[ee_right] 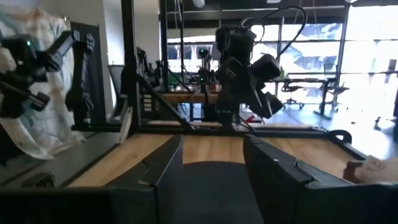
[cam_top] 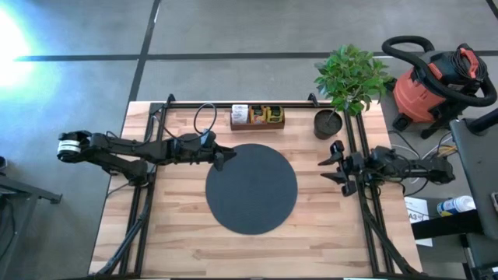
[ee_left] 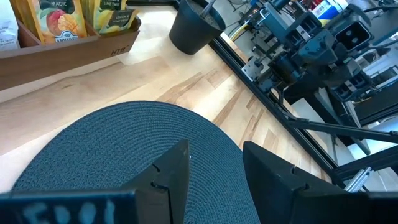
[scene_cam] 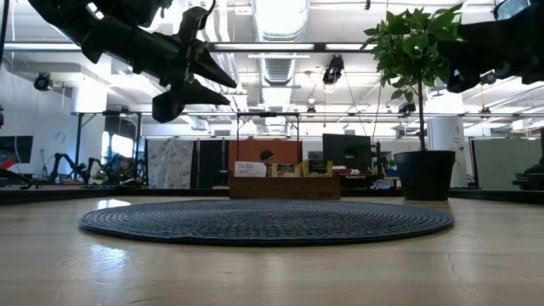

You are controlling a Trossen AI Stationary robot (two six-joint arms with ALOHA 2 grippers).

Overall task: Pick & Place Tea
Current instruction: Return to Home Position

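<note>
We find the tea point(ee_left: 57, 18) in the tray point(ee_left: 68, 57) nearer the left gripper point(cam_top: 226, 158) than the right gripper point(cam_top: 331, 166), both with jaws apart and empty.

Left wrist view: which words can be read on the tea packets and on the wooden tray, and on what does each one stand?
"MAGIC": on the orange tea packet standing in the wooden tray.
Smaller print lower on that packet: too blurred to read.
Label of the yellow tea packet: too blurred to read.
Dark letters on the tray's side: "HTB".
</note>
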